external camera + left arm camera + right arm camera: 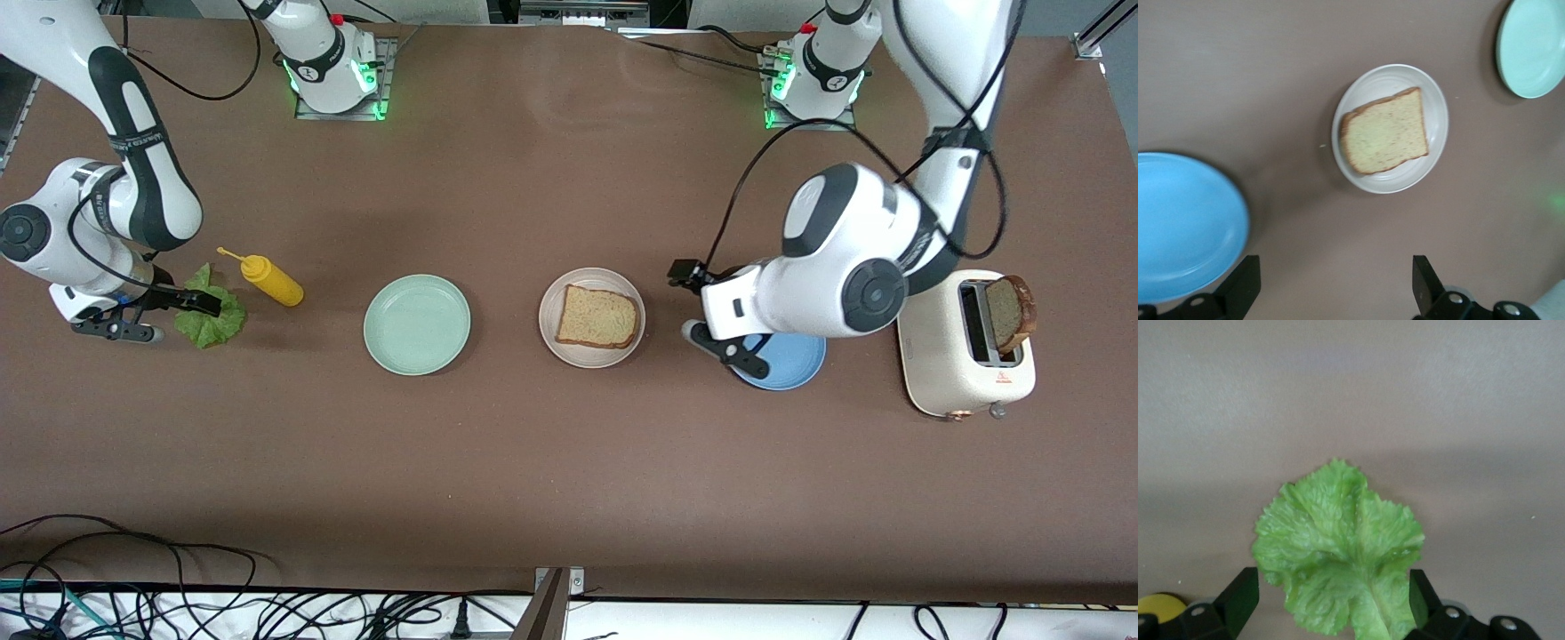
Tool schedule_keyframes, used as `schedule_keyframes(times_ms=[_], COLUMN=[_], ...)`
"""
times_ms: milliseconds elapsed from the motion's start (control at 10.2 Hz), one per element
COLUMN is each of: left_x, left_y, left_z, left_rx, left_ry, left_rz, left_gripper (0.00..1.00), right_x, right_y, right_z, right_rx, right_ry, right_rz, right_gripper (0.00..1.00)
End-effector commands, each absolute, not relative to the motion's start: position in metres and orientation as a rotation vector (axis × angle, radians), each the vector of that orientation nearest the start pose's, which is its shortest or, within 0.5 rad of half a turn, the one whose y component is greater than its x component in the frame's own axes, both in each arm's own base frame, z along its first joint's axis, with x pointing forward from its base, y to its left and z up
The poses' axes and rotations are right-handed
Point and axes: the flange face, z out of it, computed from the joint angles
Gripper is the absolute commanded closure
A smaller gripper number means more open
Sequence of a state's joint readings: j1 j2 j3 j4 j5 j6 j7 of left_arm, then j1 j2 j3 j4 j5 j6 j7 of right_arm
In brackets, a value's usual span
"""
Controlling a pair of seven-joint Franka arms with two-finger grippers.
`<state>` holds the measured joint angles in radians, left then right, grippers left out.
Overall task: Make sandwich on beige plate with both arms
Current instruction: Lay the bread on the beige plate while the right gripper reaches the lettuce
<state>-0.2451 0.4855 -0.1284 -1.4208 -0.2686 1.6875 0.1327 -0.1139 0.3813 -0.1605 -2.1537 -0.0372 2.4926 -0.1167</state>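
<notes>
On the brown surface [569, 480], my left gripper [711, 311] hangs over the blue plate [791, 369], fingers [1245, 283] spread wide and holding nothing. At its nine o'clock in the front view, the beige plate [551, 333] carries one bread slice [597, 317]. The mint plate [416, 324] sits toward the right arm's end. At the blue plate's three o'clock, a second slice [1012, 313] stands in the toaster [965, 369]. My right gripper [164, 313] is low over the lettuce leaf [213, 322], fingers [1238, 600] apart on either side, beside a mustard bottle [271, 280].
</notes>
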Motion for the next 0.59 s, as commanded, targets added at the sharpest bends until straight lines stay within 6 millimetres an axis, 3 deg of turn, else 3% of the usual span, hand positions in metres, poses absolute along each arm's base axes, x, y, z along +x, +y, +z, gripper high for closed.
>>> schedule_keyframes(times_ms=[0, 492], left_x=[0.621, 0.610], left_y=[-0.209, -0.100], left_z=[0.462, 0.556], left_rx=[-3.194, -3.122], left_ry=[0.669, 0.432], left_rz=[0.305, 0.146], left_gripper=[0.00, 0.00], right_x=[0.532, 0.527], right_y=[-0.167, -0.173], right_z=[0.214, 0.194], right_rx=[-3.202, -3.171], right_ry=[0.192, 0.260], right_rz=[0.092, 0.131], right_gripper=[0.00, 0.00])
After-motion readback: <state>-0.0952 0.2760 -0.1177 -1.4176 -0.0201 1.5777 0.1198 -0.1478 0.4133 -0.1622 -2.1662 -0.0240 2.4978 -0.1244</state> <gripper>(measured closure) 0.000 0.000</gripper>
